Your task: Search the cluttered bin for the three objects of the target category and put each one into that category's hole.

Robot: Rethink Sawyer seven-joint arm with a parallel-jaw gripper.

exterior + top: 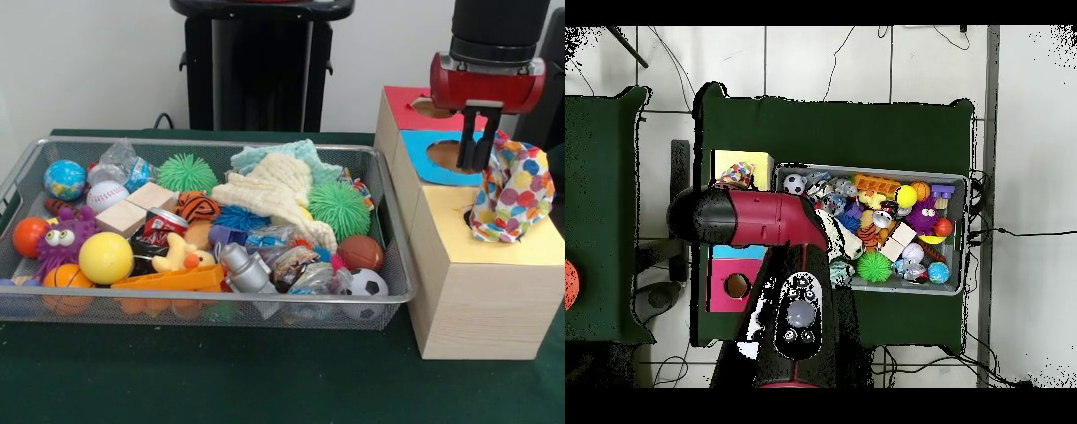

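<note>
My gripper (478, 157) hangs over the wooden box (477, 309) at the right, just above its blue section (415, 146). It is shut and empty, beside a white cloth with coloured dots (514, 190). The cloth droops to the right of the fingers, and its lower end reaches the hole in the yellow section (508, 252). Seen from overhead, the dotted cloth (737, 178) lies on the yellow section (755, 161), and the arm (755, 218) hides the gripper. In the wire bin (212, 142), a cream cloth (275, 193) and a pale blue cloth (281, 154) lie among the toys.
The bin holds several balls, green spiky balls (339, 206), a yellow ball (105, 257), a purple monster (62, 237), a duck, wooden blocks and a soccer ball (365, 283). The box's red section (404, 104) has its own hole. Green cloth covers the table (221, 380).
</note>
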